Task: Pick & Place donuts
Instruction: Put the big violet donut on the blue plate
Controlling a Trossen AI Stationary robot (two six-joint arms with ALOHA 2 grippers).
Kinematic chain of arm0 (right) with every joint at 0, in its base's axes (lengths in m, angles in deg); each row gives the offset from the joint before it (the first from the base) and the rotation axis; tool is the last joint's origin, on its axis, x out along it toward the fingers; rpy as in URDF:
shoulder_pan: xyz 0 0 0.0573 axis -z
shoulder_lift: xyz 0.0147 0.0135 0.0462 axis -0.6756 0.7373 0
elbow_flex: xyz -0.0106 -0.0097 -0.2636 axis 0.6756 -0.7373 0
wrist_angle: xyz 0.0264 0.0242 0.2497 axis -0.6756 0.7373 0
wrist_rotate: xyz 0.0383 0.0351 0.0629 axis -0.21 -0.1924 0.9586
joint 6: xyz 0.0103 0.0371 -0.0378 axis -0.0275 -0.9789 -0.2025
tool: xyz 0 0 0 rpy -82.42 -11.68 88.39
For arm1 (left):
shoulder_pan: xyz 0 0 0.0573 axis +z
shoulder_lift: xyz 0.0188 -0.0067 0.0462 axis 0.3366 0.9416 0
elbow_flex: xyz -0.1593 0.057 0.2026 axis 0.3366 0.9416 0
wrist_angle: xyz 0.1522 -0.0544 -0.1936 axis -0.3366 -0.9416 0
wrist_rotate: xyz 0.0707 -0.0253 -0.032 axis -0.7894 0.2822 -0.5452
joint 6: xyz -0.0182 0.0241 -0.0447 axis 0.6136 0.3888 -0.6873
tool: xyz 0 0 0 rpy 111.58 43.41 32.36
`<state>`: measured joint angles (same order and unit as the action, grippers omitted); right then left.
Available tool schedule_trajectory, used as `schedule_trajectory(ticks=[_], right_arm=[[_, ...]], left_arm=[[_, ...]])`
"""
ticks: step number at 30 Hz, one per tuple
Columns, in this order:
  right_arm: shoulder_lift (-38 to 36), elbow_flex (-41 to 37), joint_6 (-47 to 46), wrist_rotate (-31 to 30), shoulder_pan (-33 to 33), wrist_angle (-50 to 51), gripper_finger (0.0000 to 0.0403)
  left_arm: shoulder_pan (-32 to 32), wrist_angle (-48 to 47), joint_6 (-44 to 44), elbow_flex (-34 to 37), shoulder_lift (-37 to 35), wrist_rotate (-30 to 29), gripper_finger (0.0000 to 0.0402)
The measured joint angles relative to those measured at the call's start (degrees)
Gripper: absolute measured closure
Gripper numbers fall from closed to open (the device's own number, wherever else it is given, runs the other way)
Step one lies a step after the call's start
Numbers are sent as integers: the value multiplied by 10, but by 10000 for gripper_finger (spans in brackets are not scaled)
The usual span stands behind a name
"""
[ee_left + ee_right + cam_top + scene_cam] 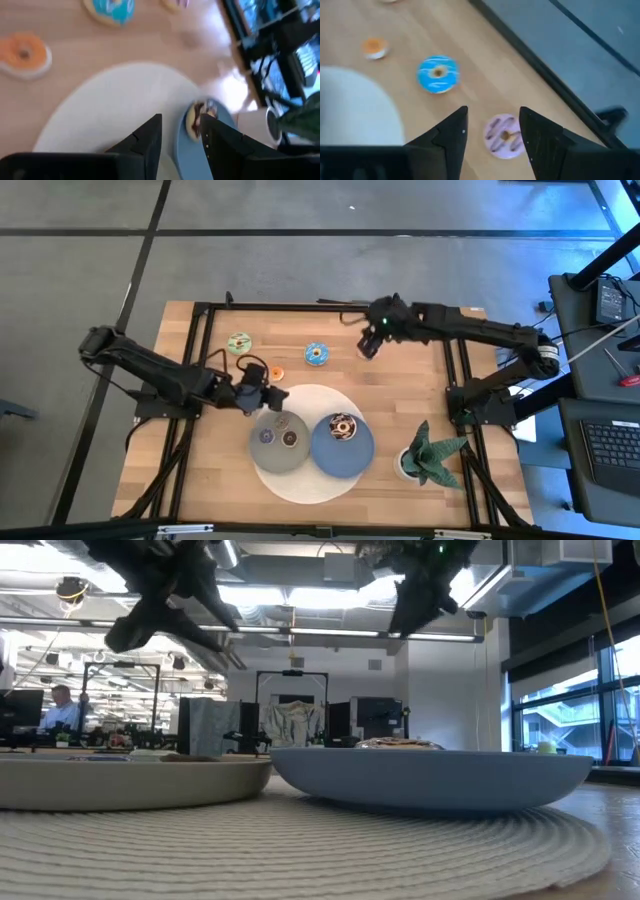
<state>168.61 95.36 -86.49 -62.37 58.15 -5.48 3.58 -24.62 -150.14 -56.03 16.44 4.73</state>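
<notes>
High view: the left gripper [268, 397] is seen over the mat [300, 480], the right gripper [367, 345] near the blue donut [317, 354].

Left wrist view: fingers [148, 137] parted, nothing held.

Right wrist view: fingers [451, 134] parted, empty, above the pink donut [502, 136].

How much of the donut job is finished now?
Done: three small donuts on the grey plate, one on the blue plate. In hand: right gripper open above the pink donut. Left: blue, green, orange donuts.
</notes>
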Motion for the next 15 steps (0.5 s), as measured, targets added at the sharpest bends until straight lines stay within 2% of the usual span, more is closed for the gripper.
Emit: schedule_trajectory(ticks=[5, 15], right_arm=[[38, 0, -4, 57, 82, -10, 249], [179, 0, -5, 98, 163, 13, 287]], left_arm=[[25, 0, 42, 0, -11, -17, 274], [68, -1, 84, 0, -11, 45, 274]])
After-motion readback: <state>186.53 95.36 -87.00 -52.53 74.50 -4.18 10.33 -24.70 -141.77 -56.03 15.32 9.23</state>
